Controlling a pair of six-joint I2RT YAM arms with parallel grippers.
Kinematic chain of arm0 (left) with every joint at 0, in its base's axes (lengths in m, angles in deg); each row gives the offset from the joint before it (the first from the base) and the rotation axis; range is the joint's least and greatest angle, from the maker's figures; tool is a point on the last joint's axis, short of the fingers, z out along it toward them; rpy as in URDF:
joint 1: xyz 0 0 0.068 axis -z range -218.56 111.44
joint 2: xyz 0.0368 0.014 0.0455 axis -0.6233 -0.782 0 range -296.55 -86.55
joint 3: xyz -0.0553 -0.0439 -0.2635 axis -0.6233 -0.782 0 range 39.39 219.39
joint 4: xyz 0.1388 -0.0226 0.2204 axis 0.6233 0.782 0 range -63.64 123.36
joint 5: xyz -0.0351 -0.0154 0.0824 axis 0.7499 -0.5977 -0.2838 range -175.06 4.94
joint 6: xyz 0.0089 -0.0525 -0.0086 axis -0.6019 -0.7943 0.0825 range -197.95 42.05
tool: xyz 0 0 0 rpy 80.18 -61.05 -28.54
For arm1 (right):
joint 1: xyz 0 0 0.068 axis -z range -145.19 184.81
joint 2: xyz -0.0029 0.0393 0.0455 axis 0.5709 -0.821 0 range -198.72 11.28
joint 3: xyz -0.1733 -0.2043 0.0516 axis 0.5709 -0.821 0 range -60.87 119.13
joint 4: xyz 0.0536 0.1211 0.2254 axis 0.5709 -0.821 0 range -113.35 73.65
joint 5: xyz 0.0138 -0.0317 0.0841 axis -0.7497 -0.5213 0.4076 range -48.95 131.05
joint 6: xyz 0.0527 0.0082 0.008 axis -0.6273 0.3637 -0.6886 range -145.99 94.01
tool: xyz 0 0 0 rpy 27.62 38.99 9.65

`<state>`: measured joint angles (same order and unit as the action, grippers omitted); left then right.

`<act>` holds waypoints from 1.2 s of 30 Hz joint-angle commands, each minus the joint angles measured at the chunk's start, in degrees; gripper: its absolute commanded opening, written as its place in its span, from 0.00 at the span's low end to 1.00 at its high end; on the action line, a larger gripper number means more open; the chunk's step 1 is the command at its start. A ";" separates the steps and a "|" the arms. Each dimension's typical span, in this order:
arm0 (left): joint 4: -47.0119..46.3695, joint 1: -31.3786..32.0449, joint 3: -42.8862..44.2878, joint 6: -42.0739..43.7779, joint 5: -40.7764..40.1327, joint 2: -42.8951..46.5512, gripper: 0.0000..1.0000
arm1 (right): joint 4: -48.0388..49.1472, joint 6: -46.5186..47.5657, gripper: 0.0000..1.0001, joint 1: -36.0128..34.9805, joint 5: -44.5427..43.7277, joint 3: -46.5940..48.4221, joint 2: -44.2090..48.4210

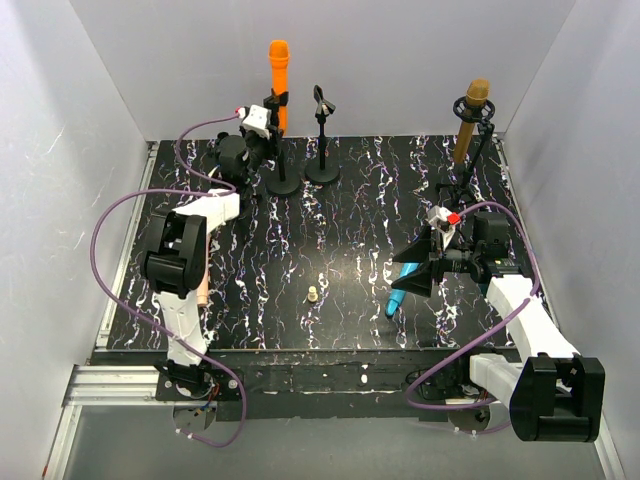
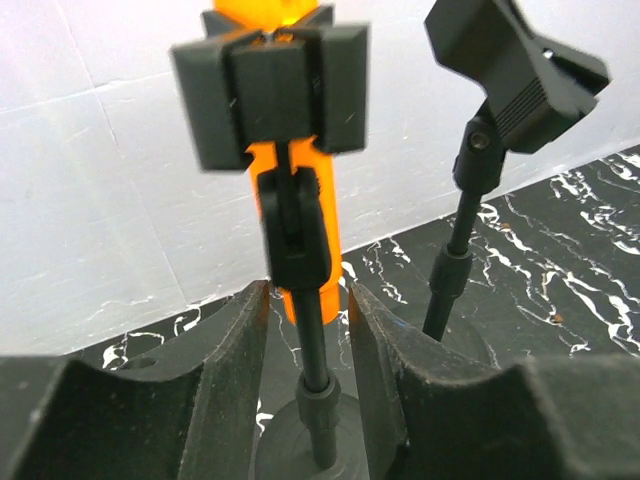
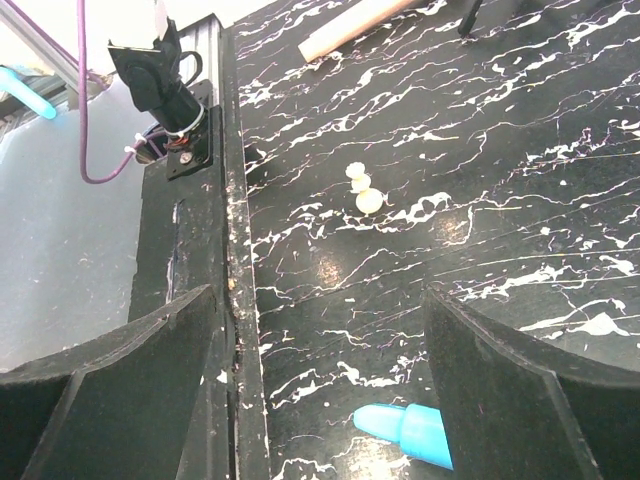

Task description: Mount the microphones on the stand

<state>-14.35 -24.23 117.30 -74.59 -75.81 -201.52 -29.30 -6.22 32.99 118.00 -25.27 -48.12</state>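
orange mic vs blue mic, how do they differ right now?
The orange microphone stands upright, clipped in a stand at the back; the blue microphone lies flat on the table. Orange is up off the surface, blue rests on it near the front right. Both are slim sticks.

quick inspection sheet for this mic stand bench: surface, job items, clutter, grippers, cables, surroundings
surface: black marbled mat, pale specks along the near edge
job's things: orange microphone and golden-brown microphone clipped upright in stands; middle stand empty; light blue microphone and pale pink microphone lying flat
clutter: beige peg
grippers: left gripper partly open astride the orange microphone's stand post; right gripper open, empty, by the light blue microphone
cables: purple cables loop off both arms
surroundings: white walls; metal rail at left
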 commanded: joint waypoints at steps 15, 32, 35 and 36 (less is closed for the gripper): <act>12.56 -0.09 -9.26 -12.39 3.48 25.49 0.98 | -3.83 4.66 0.90 1.21 1.54 2.46 3.67; 57.34 -12.71 -19.51 -29.35 15.59 54.07 0.98 | -8.49 9.23 0.91 5.78 -1.71 1.76 10.35; 41.13 -23.09 -29.71 -38.04 25.45 53.37 0.98 | -8.67 9.24 0.91 5.87 -1.63 1.76 10.53; 36.28 -24.42 -32.27 -39.64 25.72 52.58 0.98 | -8.76 9.41 0.91 6.04 -1.71 1.67 10.62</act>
<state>34.09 -41.45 94.61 -103.86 -59.09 -145.46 -37.24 1.65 38.56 116.01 -25.06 -38.52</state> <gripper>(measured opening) 0.982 0.913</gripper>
